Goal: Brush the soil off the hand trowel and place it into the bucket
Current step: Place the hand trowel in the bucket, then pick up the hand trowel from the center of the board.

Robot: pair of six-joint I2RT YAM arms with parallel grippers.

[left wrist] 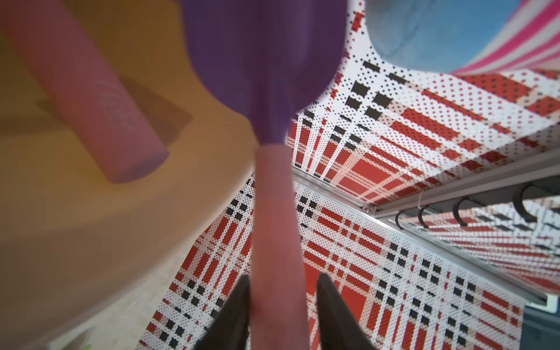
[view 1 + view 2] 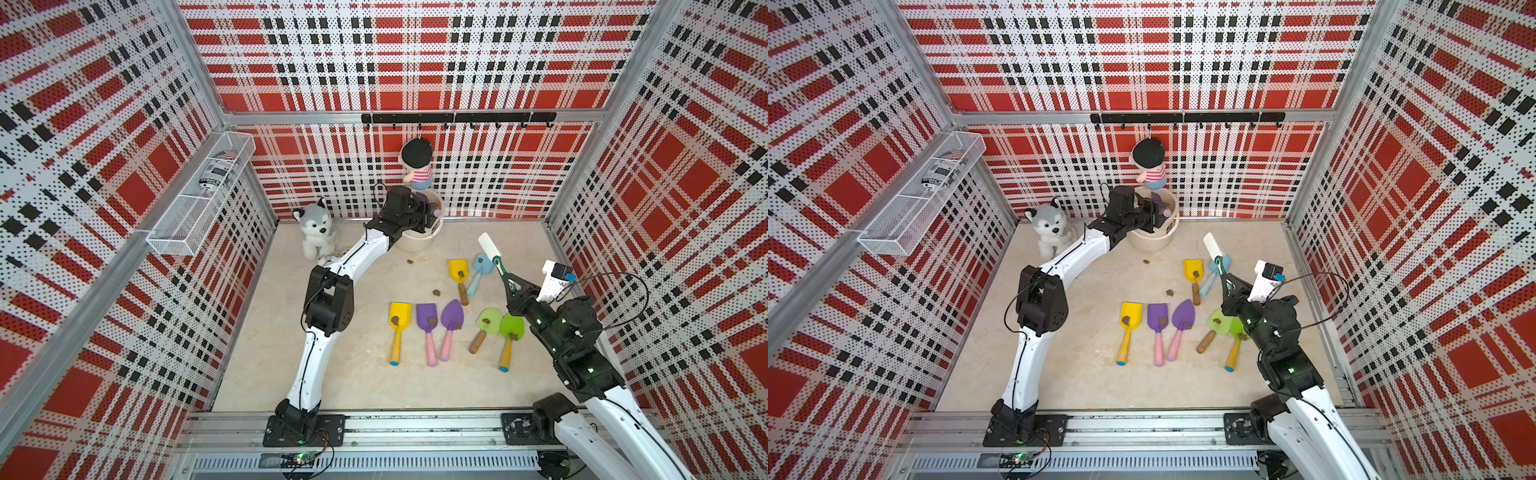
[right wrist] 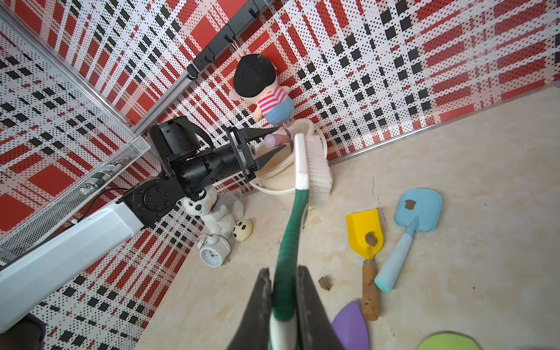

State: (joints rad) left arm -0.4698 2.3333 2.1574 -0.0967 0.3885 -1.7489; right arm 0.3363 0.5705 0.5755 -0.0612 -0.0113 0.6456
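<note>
1. Over the bucket [image 2: 413, 244], at the back of the surface [image 2: 353, 374]: the purple trowel [image 1: 266, 60], its pink handle between the jaws of the left gripper [image 1: 283, 277]. We note the jaws parted, with a gap beside the handle on one side. We cannot tell whether the other jaw bears on it.
2. Inside the bucket: a second pink handle [image 1: 85, 91], lying aslant. Hazard: the released trowel may land across it and prop on the rim instead of settling.
3. Just above the bucket: a hanging doll [image 2: 417, 164], close to the purple blade. Hazard: the blade may catch the cloth, so the trowel tips outward onto the surface.
4. Left gripper body, overlapping the near rim in both top views. Hazard: we judge the pail light enough to tip if nudged on retreat.
5. Right gripper [image 3: 283, 269]: jaws closed on the green handle of the brush [image 3: 316, 169], which is held clear of the surface.
6. Loose soil lumps [image 2: 436, 292] on the surface, and seven trowels [image 2: 427, 316] each carrying a lump. Hazard: a low pass of the brush may scatter them.
</note>
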